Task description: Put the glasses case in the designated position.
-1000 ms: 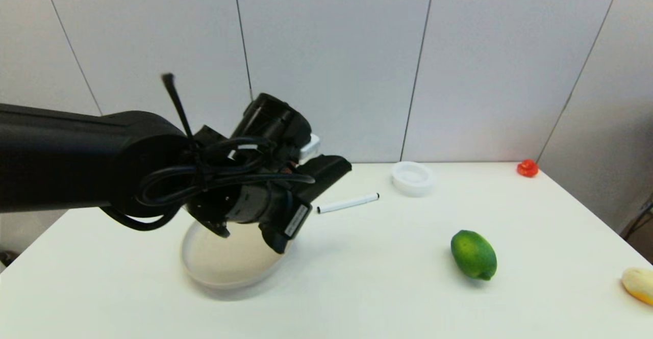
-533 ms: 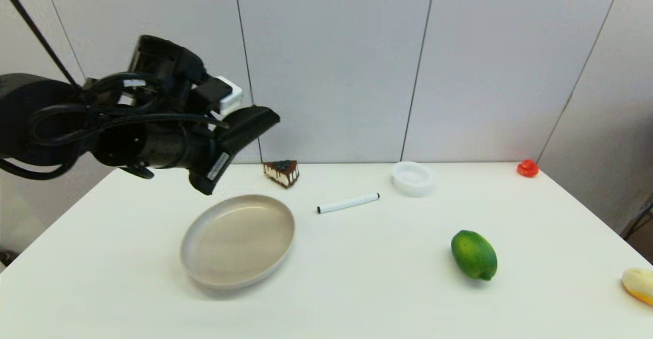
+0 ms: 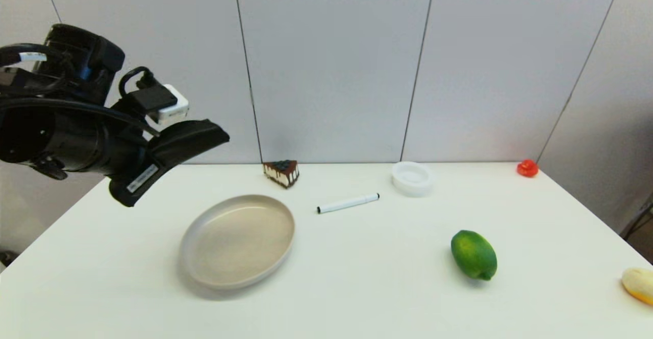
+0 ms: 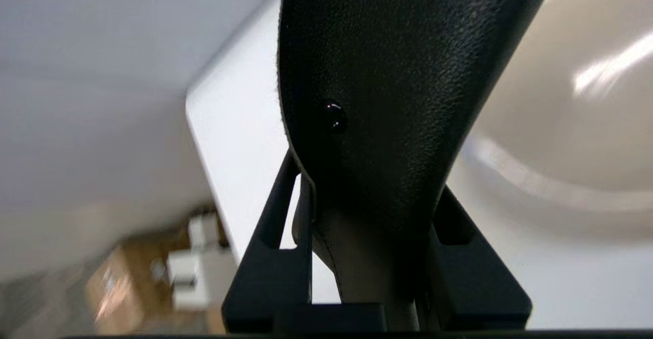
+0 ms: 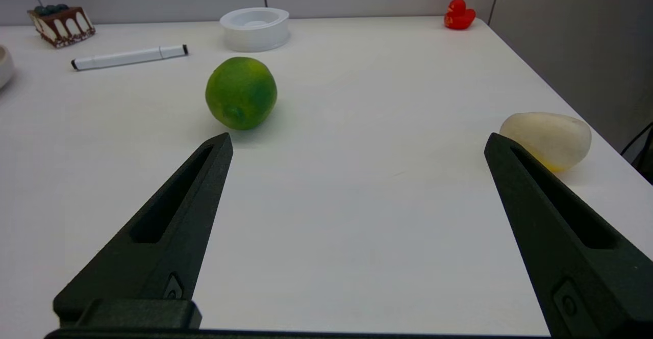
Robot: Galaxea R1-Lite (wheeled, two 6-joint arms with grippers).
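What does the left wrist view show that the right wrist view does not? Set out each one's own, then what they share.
Only the left wrist view: the left gripper shut on the black glasses case, its grained surface filling the middle of the frame, and the beige plate's hollow below it.

Only the right wrist view: the right gripper open above bare table, the lime, white marker pen, white round dish, red duck, cake slice and a pale yellow fruit.

Both: the white tabletop and a wall behind.

On my desk (image 3: 357, 288), the plate (image 3: 237, 239) lies left of the pen (image 3: 348, 203), with the cake slice (image 3: 281, 172) behind them. The lime (image 3: 473, 254) lies right of the plate; I hold the glasses case (image 3: 168, 150) in the left gripper (image 4: 367, 257) above the desk's left edge.
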